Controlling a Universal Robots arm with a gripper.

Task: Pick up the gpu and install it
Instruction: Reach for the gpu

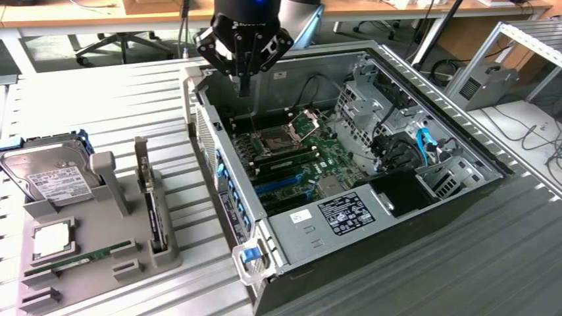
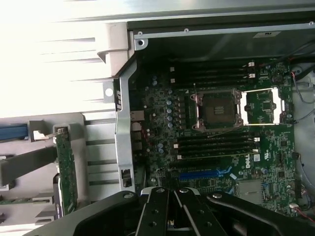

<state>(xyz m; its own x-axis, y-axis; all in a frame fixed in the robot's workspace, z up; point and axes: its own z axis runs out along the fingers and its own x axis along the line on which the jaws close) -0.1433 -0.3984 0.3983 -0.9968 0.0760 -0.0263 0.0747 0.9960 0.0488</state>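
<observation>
Slatted white tabletop, office desks behind. gpu, thin flat card, dark face, silver metal end bracket: stands on edge in slot of grey plastic holder, near silver labelled hard drive. Long axis roughly parallel to near side wall of open grey computer case. Lies toward exterior view's left of black fingers, well apart. Fingers closed, holding nothing, hovering over case's rear corner, green motherboard below.
</observation>
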